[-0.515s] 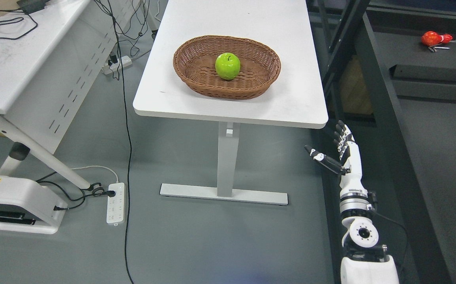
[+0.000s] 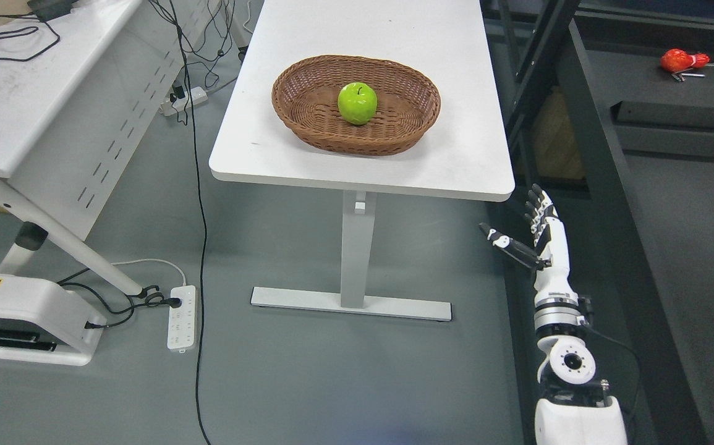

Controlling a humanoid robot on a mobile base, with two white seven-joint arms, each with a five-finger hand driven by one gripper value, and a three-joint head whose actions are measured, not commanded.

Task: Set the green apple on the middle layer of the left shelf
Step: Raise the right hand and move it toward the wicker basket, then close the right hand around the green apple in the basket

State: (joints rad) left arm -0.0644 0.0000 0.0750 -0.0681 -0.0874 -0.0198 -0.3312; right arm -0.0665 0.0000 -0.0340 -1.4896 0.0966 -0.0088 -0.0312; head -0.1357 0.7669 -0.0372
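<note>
While my right hand (image 2: 533, 232) hangs below the near right corner of the white table (image 2: 468, 154), it holds nothing: fingers (image 2: 539, 207) extended and loosely spread, thumb splayed out to the left. Palm faces left. The forearm rises from the lower right of the frame, wrist joint and white upper casing visible beneath it. Hand is beside the table edge, not touching it, and lower than the tabletop.

Green apple (image 2: 357, 103) sits upright, stem up, in the middle of the brown wicker basket (image 2: 307, 120). Basket is oval, resting on the near half of the white table, closer to the near edge than to the far one. Apple is well apart from my hand.

Table stands on a single white pedestal leg (image 2: 357, 247) with a flat foot on the grey floor.

Left of it: a second white desk (image 2: 17, 117) with black cables on top, a black cable (image 2: 199, 216) running down across the floor, and a white power strip (image 2: 182, 318) beside a white device base (image 2: 23, 321) bearing a yellow warning label.

Right of the table: a dark frame (image 2: 604, 185), and a red object (image 2: 678, 60) on a dark surface at the upper right.

My left arm is out of view.
</note>
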